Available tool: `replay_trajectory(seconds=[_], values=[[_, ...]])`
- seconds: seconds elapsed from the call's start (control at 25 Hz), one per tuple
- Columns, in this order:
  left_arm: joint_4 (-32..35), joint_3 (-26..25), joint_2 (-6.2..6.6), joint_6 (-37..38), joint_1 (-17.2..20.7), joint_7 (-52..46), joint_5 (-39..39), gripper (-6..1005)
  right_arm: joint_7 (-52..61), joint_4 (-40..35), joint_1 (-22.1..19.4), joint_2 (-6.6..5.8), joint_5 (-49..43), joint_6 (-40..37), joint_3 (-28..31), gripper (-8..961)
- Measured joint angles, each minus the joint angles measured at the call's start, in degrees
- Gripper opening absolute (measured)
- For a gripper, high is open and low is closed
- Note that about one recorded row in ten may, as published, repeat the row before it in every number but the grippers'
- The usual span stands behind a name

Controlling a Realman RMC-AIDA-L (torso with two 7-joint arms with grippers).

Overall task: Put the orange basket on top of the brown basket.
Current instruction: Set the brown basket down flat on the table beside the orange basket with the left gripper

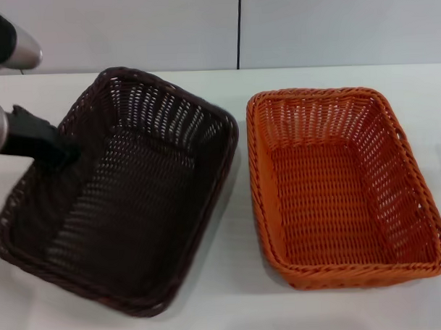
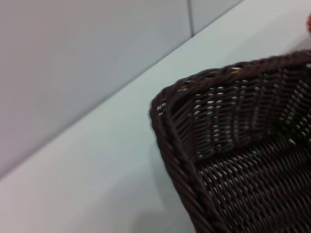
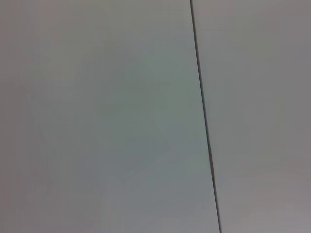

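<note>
The brown basket sits at the left of the white table, turned at an angle, and looks tilted with its left side raised. My left gripper reaches in from the left and is shut on the brown basket's left rim. The left wrist view shows one corner of the brown basket close up. The orange basket sits flat on the table to the right of the brown one, empty, with a small gap between them. My right gripper is out of view.
The white table runs under both baskets. A pale wall with a dark vertical seam stands behind it. The right wrist view shows only that wall and seam.
</note>
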Motion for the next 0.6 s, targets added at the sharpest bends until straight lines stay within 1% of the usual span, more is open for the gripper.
replay_trajectory(seconds=[0.04, 0.08, 0.16, 0.2, 0.24, 0.32, 0.4, 0.48, 0.52, 0.56, 0.6], values=[[0.0, 0.0, 0.00, 0.0, 0.0, 0.0, 0.0, 298, 0.0, -0.1, -0.1, 0.04, 0.1, 0.0, 0.0, 742], [0.1, -3.1, 0.02, -2.5, -1.7, 4.1, -0.4, 289, 0.0, -0.1, -0.1, 0.04, 0.1, 0.0, 0.0, 742], [0.1, -3.1, 0.02, -2.5, -1.7, 4.1, -0.4, 271, 0.0, -0.8, -0.6, 0.11, 0.3, 0.0, 0.0, 742], [0.4, -7.6, 0.10, -6.8, -4.2, 10.1, -0.5, 262, 0.0, -0.8, -0.6, 0.11, 0.3, 0.0, 0.0, 742], [0.2, -9.5, 0.16, -8.9, -5.3, 12.5, -0.5, 252, 0.0, -1.5, -1.1, 0.16, 0.3, 0.1, 0.0, 742], [0.0, -10.4, 0.19, -10.1, -5.8, 13.8, -0.5, 231, 0.0, -1.9, -1.3, 0.18, 0.3, 0.2, 0.0, 742], [-1.2, -12.0, 0.21, -13.6, -7.2, 18.5, -0.7, 210, -0.1, -2.6, -1.8, 0.20, 0.3, 0.3, 0.0, 742], [-1.6, -12.5, 0.21, -15.6, -8.3, 21.6, -0.8, 187, -0.1, -3.2, -2.1, 0.22, 0.4, 0.6, 0.1, 742], [-1.6, -12.5, 0.21, -15.6, -8.3, 21.6, -0.8, 187, -0.2, -3.4, -2.2, 0.24, 0.4, 0.7, 0.1, 742], [-1.7, -13.4, 0.21, -17.3, -9.7, 24.4, -1.1, 187, -0.2, -3.8, -2.3, 0.29, 0.4, 0.9, 0.0, 742], [-1.7, -13.4, 0.21, -17.3, -9.7, 24.4, -1.1, 187, -0.2, -3.8, -2.3, 0.29, 0.4, 0.9, 0.0, 742]])
